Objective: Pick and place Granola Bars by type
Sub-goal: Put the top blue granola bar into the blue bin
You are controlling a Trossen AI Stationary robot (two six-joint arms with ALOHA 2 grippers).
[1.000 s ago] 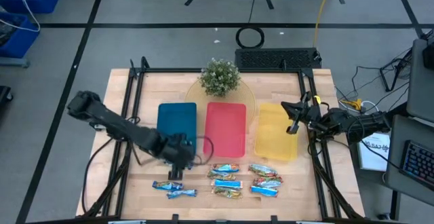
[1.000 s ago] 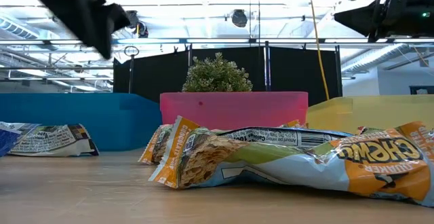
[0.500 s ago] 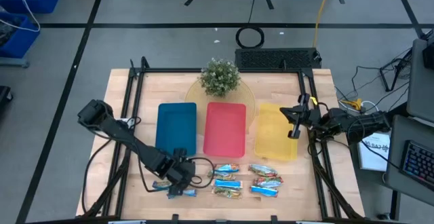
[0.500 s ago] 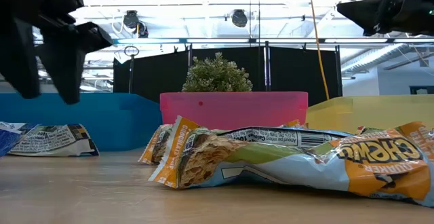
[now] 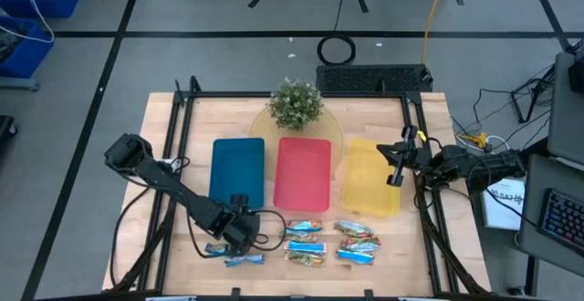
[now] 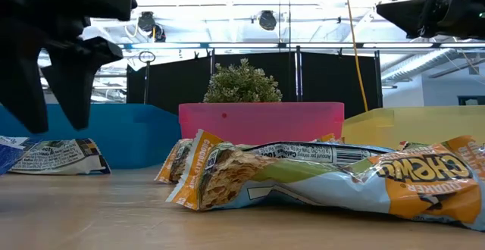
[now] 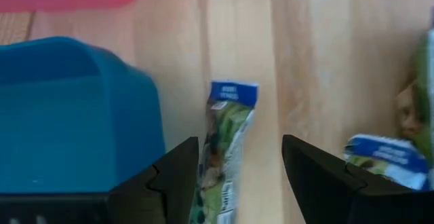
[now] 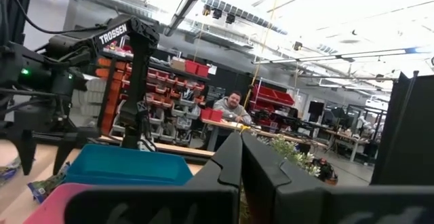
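Left gripper (image 5: pixel 234 238): you have it low over the near-left part of the light wooden table (image 5: pixel 164 137), just in front of the blue tray; its two dark fingers (image 7: pixel 169 183) are spread apart with nothing between them, straddling a green-and-blue crinkled granola bar (image 7: pixel 224 136) that lies on the wood.
Leftmost granola bars: you see two small blue-white wrapped bars (image 5: pixel 239 257) lying together at the near-left of the table, right at the left gripper.
Flat blue rectangular plastic tray (image 5: pixel 238 169): it sits leftmost of the three trays, and no bar shows on its visible floor.
Flat red rectangular plastic tray (image 5: pixel 303 171): it stands in the middle, just beside the blue one, and looks empty.
Main cluster of granola bars (image 5: pixel 328 243): you have shiny blue-white wrappers with brown, gold and green lying in front of the red and yellow trays, close together in two short columns.
Small green potted plant (image 5: pixel 296 103): it stands behind the red tray.
Flat yellow rectangular plastic tray (image 5: pixel 372 175): it sits rightmost, with no bars inside.
Right gripper (image 5: pixel 395 160): you have it waiting raised over the yellow tray's right edge, fingers pressed together, gripping nothing.
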